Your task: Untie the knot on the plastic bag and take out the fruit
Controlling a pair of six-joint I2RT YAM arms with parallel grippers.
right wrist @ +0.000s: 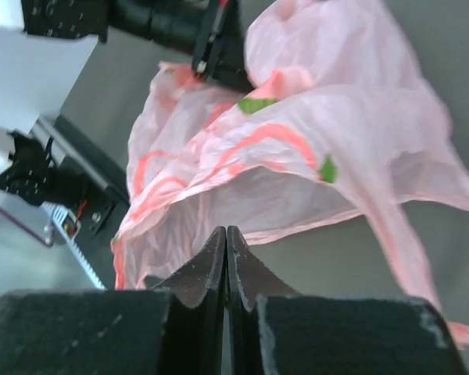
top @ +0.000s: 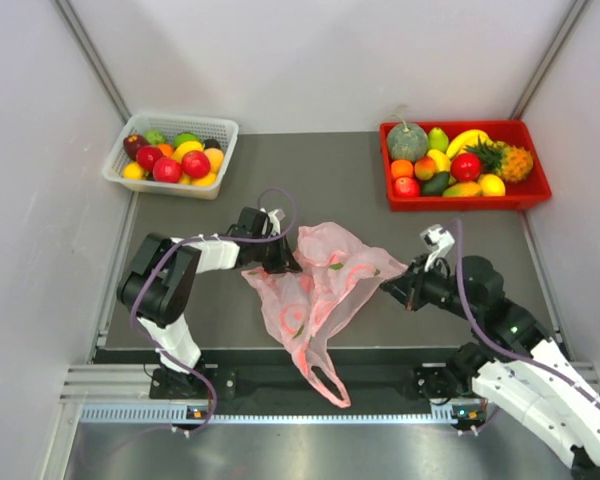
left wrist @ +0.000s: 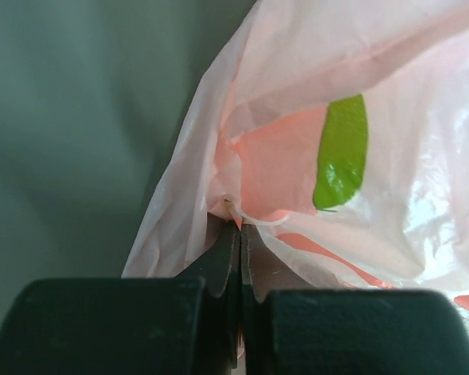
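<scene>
The pink plastic bag point(top: 320, 280) lies crumpled and flat-looking in the middle of the table, one loop handle point(top: 325, 385) trailing over the near edge. I see no knot and no fruit inside it. My left gripper point(top: 283, 258) is shut on the bag's left edge; in the left wrist view point(left wrist: 239, 225) pink film point(left wrist: 297, 117) bunches at the tips. My right gripper point(top: 390, 288) is shut at the bag's right edge. In the right wrist view point(right wrist: 226, 230) its tips meet the bag's lower hem point(right wrist: 313, 180), with no film seen between the jaws.
A white basket point(top: 170, 118) of small fruits stands at the back left. A red tray point(top: 460, 200) at the back right holds fruits, a grey-green melon point(top: 407, 142) and a pineapple point(top: 515, 160). White walls close in both sides. A metal rail point(top: 280, 410) runs along the near edge.
</scene>
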